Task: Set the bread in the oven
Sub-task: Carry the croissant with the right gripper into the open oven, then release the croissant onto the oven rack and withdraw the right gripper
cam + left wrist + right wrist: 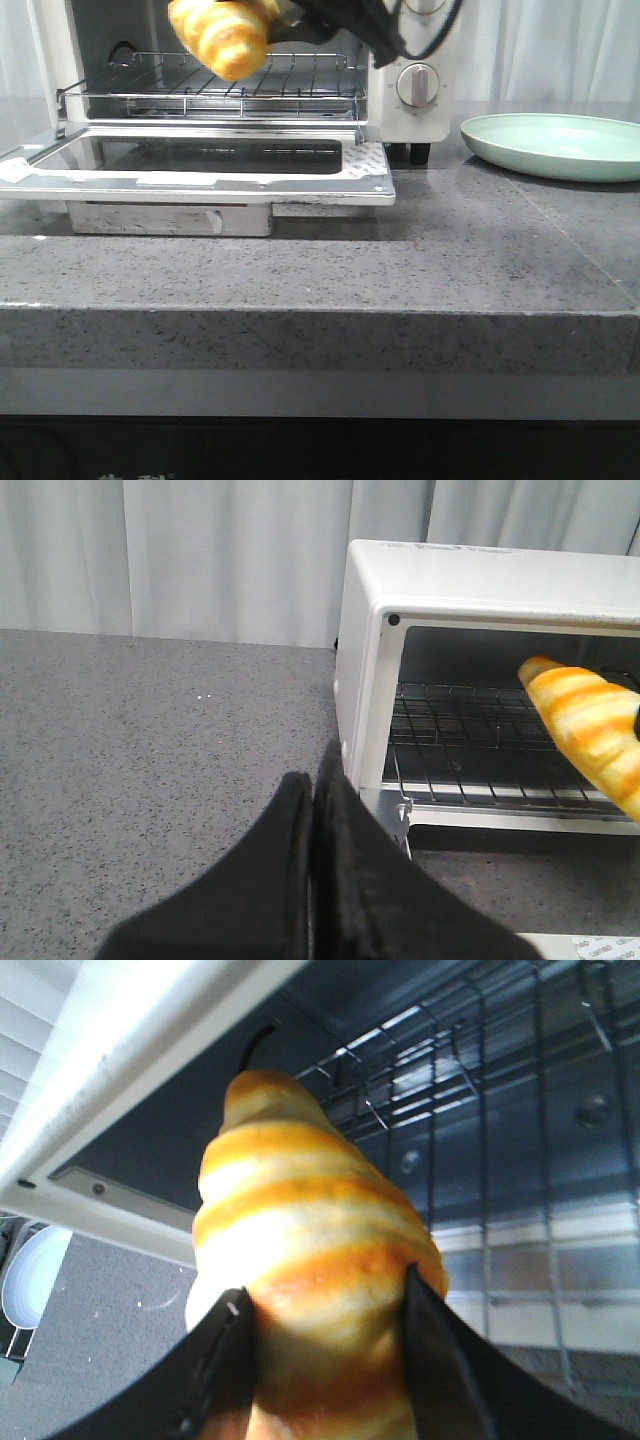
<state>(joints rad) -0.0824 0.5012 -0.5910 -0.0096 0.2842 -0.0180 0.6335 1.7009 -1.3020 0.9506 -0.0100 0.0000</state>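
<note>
While the oven (230,90) stands at the far left of the grey stone counter (400,260) with its glass door (200,165) folded down flat toward the near side, the right gripper (325,1360) holds the bread (222,32) in the air at the mouth of the open cavity. Both black fingers (215,1370) press against the sides of the roll, pinching it between them, and its pointed end aims into the oven. From the front, the roll hangs above the wire rack (215,85), not touching it, near the middle of the opening. Seen from the left wrist, the striped roll enters the cavity from the right, over the rack.

Out to the left of the oven, the left gripper (314,810) sits over bare counter with its two fingers pressed together and nothing between them.

To the right of the oven, beyond its round dial (418,85) and black foot (419,152), a pale green plate (555,146) rests on the counter, well apart from the bread. A pale grey curtain (200,555) hangs behind everything.
</note>
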